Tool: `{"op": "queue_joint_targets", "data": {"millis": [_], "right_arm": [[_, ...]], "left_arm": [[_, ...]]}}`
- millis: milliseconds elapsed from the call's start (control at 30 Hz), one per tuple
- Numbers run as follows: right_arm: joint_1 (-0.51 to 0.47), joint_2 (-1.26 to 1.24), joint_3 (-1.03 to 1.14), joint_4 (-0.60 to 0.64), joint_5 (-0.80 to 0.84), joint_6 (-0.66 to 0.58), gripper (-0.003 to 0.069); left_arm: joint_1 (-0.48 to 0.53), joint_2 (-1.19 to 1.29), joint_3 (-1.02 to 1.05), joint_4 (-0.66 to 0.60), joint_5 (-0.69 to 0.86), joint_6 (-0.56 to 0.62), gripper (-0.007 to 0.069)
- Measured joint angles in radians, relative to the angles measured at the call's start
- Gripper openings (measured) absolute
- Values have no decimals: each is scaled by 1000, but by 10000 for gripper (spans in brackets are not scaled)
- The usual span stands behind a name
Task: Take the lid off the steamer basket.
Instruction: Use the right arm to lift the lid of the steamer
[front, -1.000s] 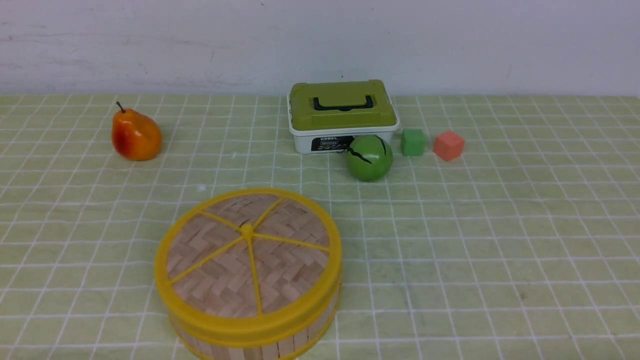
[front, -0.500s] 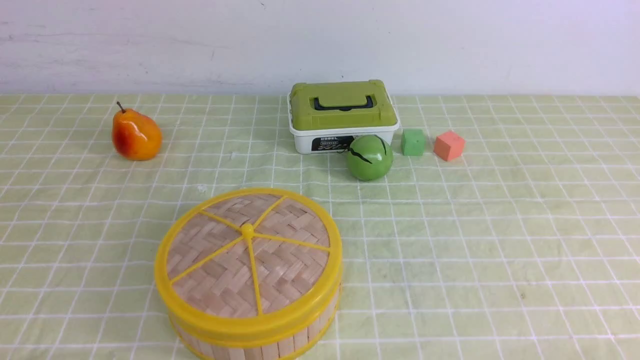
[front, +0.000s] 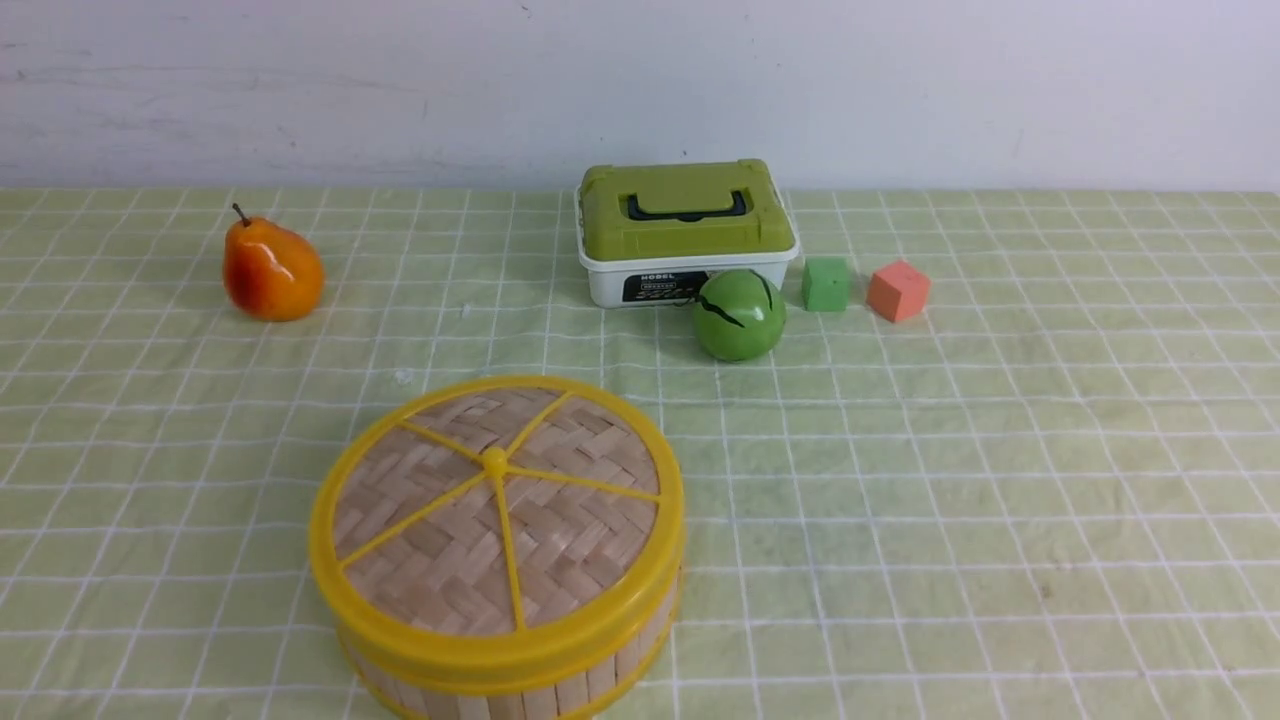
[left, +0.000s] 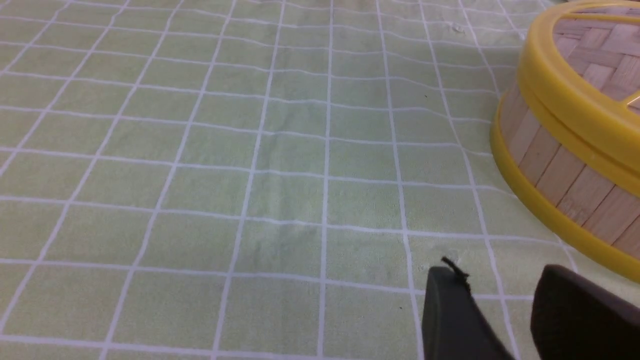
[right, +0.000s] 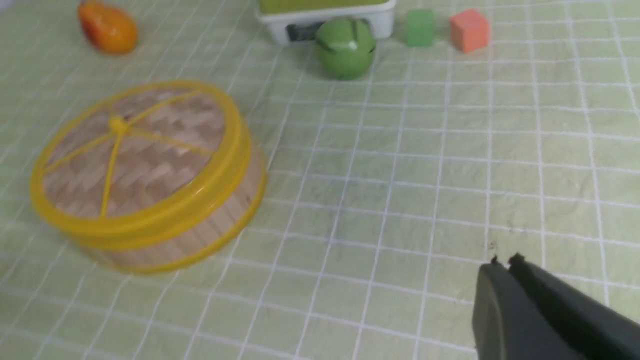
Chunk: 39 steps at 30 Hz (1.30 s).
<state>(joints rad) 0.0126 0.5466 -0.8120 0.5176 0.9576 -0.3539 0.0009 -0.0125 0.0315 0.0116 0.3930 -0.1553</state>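
Little weight is expected of the stiff lid (front: 440, 540), best pinched at its central knob; left jaws are parted, right jaws shut, both empty.

Bright, even, diffuse light; only faint soft shadows beside the steamer basket (front: 560, 690). Front view sharp. Right wrist view smeared by blur, right gripper (right: 502, 262) out of focus.

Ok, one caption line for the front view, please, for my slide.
The lid sits on the steamer basket; pear, box, green ball, green cube, salmon cube behind.
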Motion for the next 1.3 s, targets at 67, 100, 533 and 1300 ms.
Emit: {"op": "queue_joint_targets", "data": {"millis": [67, 100, 533, 1300], "right_arm": [[32, 90, -95, 24, 65, -81, -22], [48, 136, -141, 38, 98, -107, -22], [438, 821, -811, -276, 294, 41, 0], [758, 1518, -1257, -350, 201, 187, 509]], "left_arm": [[0, 0, 0, 0, 0, 0, 239], [0, 0, 0, 0, 0, 0, 239], [0, 0, 0, 0, 0, 0, 239], [0, 0, 0, 0, 0, 0, 239]]}}
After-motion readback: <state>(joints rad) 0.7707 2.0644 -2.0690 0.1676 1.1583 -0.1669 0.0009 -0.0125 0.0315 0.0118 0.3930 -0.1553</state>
